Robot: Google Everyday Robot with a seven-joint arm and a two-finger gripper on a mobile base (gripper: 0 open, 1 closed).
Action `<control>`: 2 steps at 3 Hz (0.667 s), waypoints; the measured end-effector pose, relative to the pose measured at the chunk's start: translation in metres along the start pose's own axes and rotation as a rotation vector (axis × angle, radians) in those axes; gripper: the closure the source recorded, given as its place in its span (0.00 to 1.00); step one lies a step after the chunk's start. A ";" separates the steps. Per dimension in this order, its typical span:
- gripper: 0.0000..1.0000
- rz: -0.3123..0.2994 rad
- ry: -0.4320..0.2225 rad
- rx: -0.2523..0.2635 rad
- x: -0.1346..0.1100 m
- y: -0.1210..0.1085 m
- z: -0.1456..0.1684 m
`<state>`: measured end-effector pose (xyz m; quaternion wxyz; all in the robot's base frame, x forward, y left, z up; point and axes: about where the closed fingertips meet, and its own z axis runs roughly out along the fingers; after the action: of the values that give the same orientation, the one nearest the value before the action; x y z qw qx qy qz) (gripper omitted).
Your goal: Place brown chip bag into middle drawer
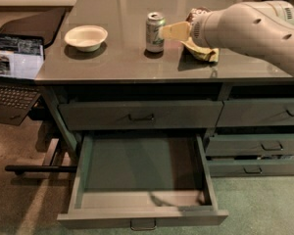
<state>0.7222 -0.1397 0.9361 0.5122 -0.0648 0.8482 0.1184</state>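
Grey-green tabletop [117, 58] carries the brown chip bag [202, 50], which lies at 3 o'clock from a soda can [155, 31], partly under the arm. The hand [172, 32] hovers between can and bag, and I cannot tell whether it is open or closed. At 6 o'clock, the middle drawer [137, 168] stands pulled open.
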 end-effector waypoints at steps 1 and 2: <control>0.00 -0.017 -0.023 0.084 -0.007 -0.019 0.012; 0.00 -0.039 -0.004 0.155 -0.005 -0.041 0.030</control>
<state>0.7599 -0.1712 0.9212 0.5196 -0.0411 0.8524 0.0426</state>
